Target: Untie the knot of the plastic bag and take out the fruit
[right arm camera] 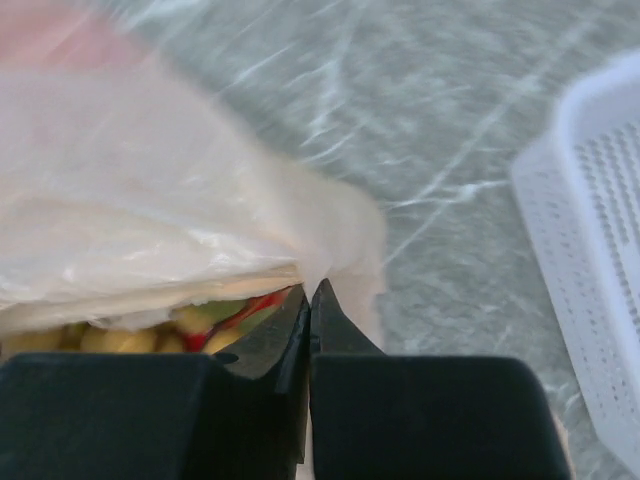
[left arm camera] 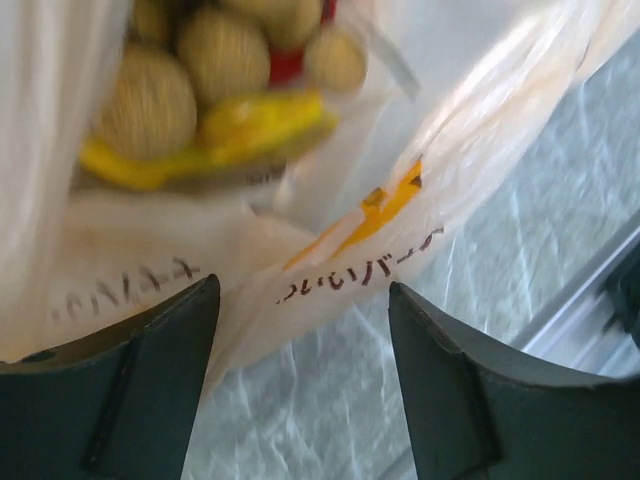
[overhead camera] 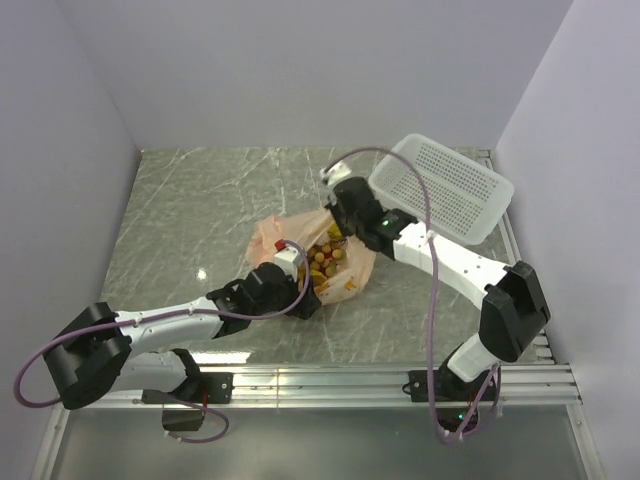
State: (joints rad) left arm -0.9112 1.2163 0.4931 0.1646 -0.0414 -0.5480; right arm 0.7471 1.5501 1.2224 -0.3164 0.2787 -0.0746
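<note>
Right end effector (right arm camera: 311,288) — pinching plastic bag (right arm camera: 150,200) rim.

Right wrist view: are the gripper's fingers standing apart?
No, the right gripper has its fingers pressed together, with the tips at the rim of the bag.

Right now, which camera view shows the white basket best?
The top view: it shows the whole basket, with every edge. The right wrist view catches only part of it, cut off at the picture's right edge. The left wrist view shows none of it.
</note>
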